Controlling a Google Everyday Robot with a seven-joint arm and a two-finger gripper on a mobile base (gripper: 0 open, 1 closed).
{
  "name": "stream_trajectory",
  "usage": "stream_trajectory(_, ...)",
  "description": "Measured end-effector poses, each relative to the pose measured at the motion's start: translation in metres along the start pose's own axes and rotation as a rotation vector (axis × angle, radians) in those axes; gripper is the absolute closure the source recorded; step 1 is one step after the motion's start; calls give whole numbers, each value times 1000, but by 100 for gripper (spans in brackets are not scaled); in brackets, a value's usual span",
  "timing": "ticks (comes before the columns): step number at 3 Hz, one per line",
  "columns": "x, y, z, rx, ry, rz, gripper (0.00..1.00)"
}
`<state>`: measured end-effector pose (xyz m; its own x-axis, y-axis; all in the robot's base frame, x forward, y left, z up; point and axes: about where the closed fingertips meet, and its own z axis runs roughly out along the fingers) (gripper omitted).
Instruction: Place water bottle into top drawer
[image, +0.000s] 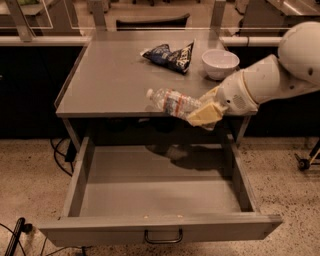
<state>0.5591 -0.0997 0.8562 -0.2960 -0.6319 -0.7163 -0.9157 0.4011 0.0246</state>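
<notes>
Speckled floor (30, 175) lay under a grey table (110, 75). Below the table top, the top drawer (150, 227) stood wide open, with its dark handle (163, 237) facing us. We think it was open like that so something could go in from above.

The gripper (202, 112) was at the front edge of the table, a bit right of the middle. Its two yellowish fingers (205, 116) were pinching the water bottle (172, 102) near its bottom end. The bottle lay on its side in the air, with its white cap pointing left. It hung right at the table's front edge. A shadow fell on the back part of the drawer, so we think the bottle was above that spot. We think it was held sideways because the drawer is shallow and a lying bottle fits better.

A dark blue snack bag (170, 56) and a white bowl (220, 64) sat farther back on the table, well apart from the bottle. They were not part of the job.

We think the carrying was mostly done. Next the bottle needed to go lower and a little forward. Then it had to be let go gently, so it would not roll.
</notes>
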Motion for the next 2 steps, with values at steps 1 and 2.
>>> stream_trajectory(1, 27, 21, -2, 1, -6, 33, 100)
stream_trajectory(2, 38, 30, -4, 1, -8, 48, 100)
